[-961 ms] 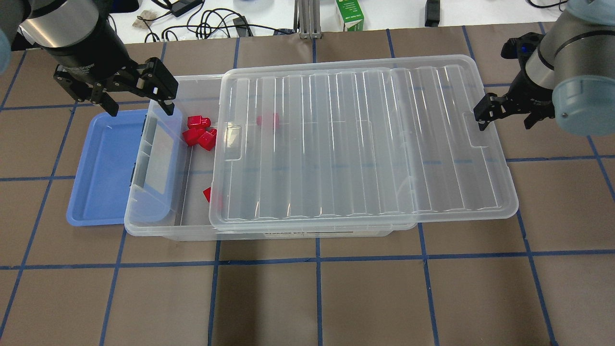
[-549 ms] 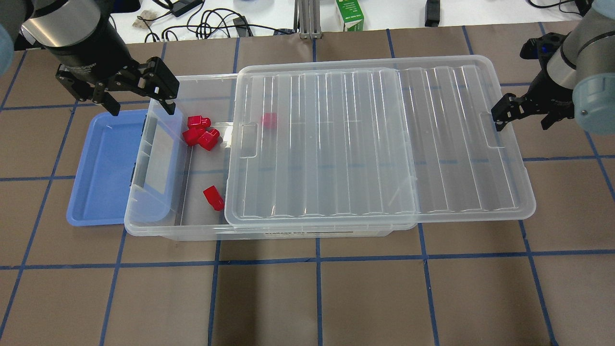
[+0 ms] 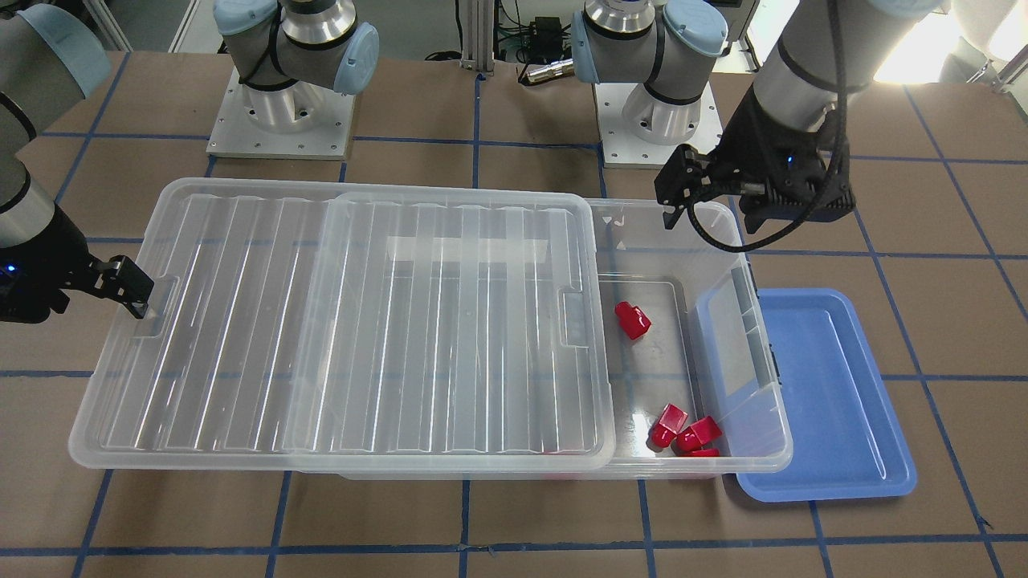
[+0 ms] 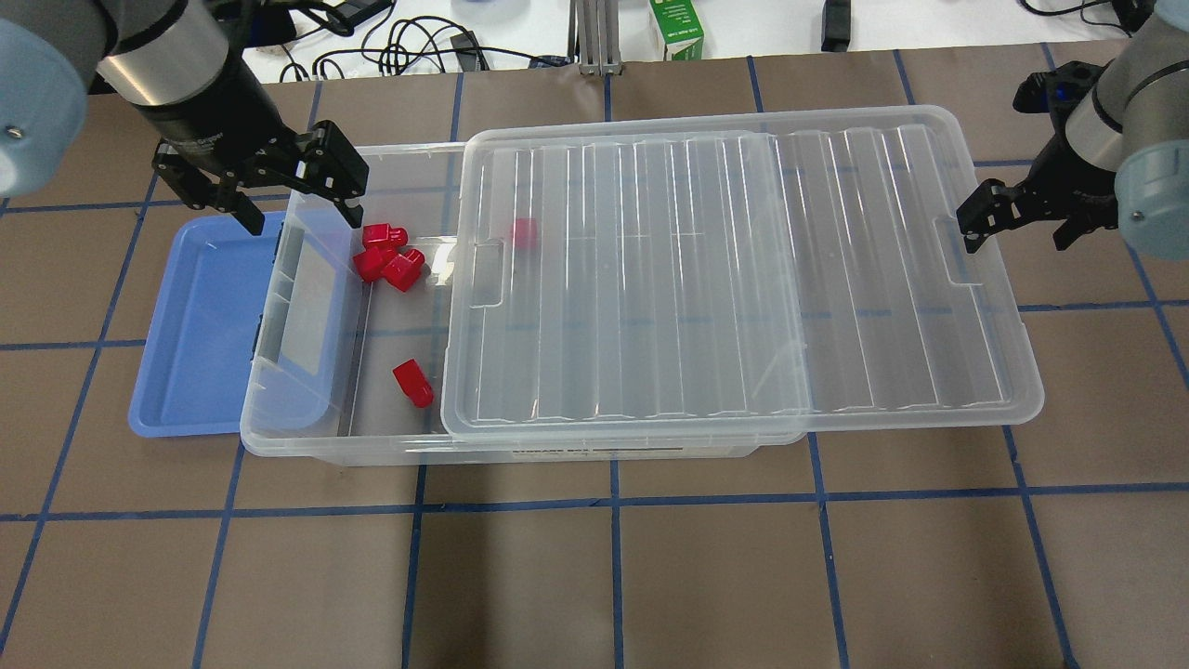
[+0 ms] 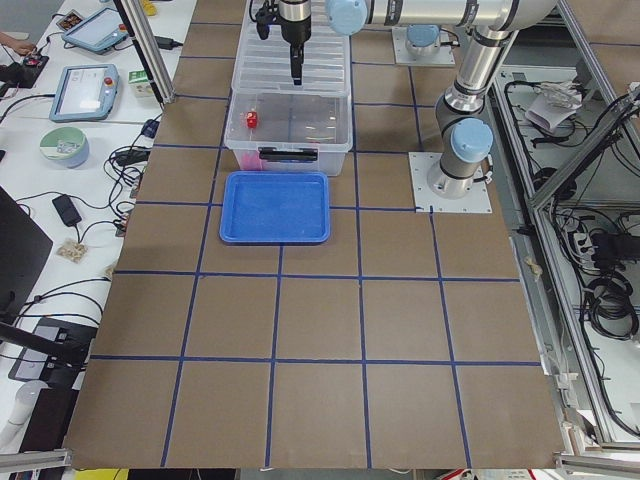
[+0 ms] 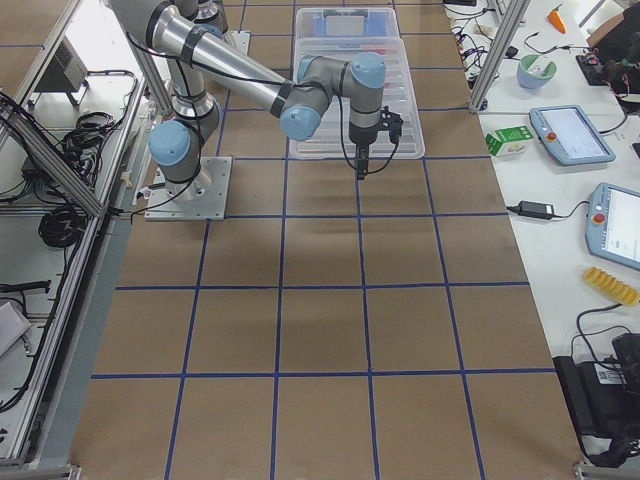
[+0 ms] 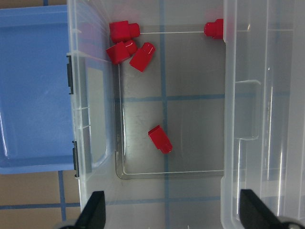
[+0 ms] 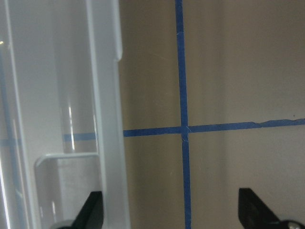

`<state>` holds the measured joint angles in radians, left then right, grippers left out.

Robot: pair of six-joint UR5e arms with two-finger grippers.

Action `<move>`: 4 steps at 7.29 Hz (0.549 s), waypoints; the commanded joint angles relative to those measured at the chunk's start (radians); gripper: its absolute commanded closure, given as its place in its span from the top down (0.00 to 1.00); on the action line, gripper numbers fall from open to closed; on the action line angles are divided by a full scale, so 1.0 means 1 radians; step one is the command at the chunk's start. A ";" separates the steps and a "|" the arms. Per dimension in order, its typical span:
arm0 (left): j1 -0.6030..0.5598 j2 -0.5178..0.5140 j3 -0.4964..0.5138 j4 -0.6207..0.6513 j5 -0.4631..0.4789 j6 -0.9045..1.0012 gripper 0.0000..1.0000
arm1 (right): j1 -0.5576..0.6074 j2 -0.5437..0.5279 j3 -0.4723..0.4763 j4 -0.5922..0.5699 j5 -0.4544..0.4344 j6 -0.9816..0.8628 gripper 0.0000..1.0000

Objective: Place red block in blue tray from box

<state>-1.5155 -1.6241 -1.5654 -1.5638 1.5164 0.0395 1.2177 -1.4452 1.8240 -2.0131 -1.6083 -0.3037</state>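
The clear box (image 4: 307, 437) lies across the table with its ribbed lid (image 4: 725, 269) slid right, so its left end is uncovered. Three red blocks (image 4: 385, 255) cluster there, a single one (image 4: 412, 383) lies nearer, and another (image 4: 525, 232) shows through the lid. They also show in the left wrist view (image 7: 126, 43). The blue tray (image 4: 200, 325) sits empty against the box's left end. My left gripper (image 4: 302, 218) is open and empty above the box's far left corner. My right gripper (image 4: 1017, 237) is open at the lid's right edge, whose rim (image 8: 107, 119) lies just inside one finger.
A green carton (image 4: 675, 28) and cables (image 4: 399, 42) lie on the white bench beyond the table. The two arm bases (image 3: 281, 104) stand behind the box. Brown mat with blue tape lines surrounds the box and tray.
The lid has slid right along with my right gripper, uncovering the single red block. My left gripper has moved a little right, over the box's left end.
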 commanded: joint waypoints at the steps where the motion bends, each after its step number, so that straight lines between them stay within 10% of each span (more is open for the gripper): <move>1: 0.001 -0.084 -0.127 0.207 -0.002 -0.164 1.00 | -0.007 -0.004 -0.003 0.005 0.001 0.000 1.00; 4: -0.002 -0.100 -0.255 0.269 0.002 -0.280 1.00 | 0.009 -0.081 -0.020 0.020 0.019 0.014 1.00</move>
<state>-1.5154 -1.7137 -1.7741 -1.3213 1.5180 -0.1753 1.2166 -1.4790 1.8110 -1.9982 -1.5992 -0.2991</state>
